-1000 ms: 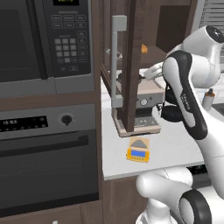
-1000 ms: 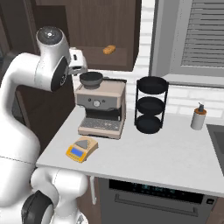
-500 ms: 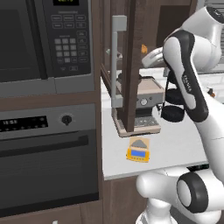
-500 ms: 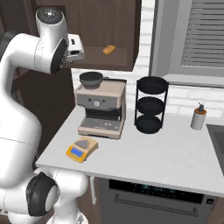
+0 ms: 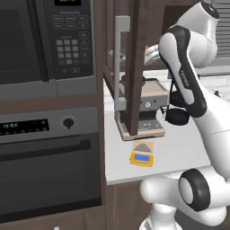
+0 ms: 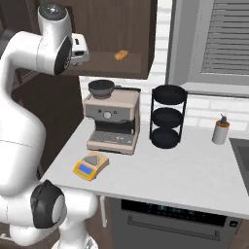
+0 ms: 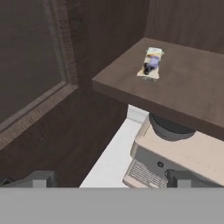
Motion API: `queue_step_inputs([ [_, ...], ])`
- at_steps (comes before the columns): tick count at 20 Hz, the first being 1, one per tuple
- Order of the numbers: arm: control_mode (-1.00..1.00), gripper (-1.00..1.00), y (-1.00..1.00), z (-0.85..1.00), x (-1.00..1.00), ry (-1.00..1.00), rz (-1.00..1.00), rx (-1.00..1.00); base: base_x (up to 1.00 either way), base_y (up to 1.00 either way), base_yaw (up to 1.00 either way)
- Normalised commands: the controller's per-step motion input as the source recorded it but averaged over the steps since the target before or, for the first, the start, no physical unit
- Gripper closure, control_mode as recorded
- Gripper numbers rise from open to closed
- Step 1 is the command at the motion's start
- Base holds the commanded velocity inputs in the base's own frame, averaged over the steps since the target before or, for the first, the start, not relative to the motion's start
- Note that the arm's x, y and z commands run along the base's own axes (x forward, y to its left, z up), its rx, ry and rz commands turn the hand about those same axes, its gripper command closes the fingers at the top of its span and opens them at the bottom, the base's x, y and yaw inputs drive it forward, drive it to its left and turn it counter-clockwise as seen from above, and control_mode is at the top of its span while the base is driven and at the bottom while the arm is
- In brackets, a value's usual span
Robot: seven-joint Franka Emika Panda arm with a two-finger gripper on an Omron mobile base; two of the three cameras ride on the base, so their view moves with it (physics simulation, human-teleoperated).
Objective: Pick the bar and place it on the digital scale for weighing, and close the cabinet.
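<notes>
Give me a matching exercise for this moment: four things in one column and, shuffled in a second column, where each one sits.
Things:
1. flat greenish-grey bar packet
2. small yellow-orange digital scale
3. black three-tier round rack
4. small orange object

Places:
A. on the white counter, right of the beige coffee machine
B. on the counter's front edge, in front of the coffee machine
C. on the dark wooden cabinet shelf, seen in the hand view
D. on the cabinet shelf, seen in the right base view

Pairs: 1-C, 2-B, 3-A, 4-D
</notes>
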Motion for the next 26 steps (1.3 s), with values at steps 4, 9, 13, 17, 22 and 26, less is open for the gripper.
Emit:
queue_step_inputs([
  [4,-1.0,-1.0,0.19,0.0,0.1,0.0,0.0,0.02,0.0,0.0,0.0],
  [9,-1.0,-1.0,0.01,0.0,0.21,0.0,0.0,0.08,0.0,0.0,0.0],
  [13,-1.0,-1.0,0.08,0.0,0.36,0.0,0.0,0.07,0.0,0.0,0.0],
  [17,-1.0,-1.0,0.1,0.0,0.37,0.0,0.0,0.04,0.0,0.0,0.0],
  [22,-1.0,-1.0,0.15,0.0,0.32,0.0,0.0,0.0,0.0,0.0,0.0],
  [26,-1.0,-1.0,0.15,-0.06,0.44,0.0,0.0,0.0,0.0,0.0,0.0],
])
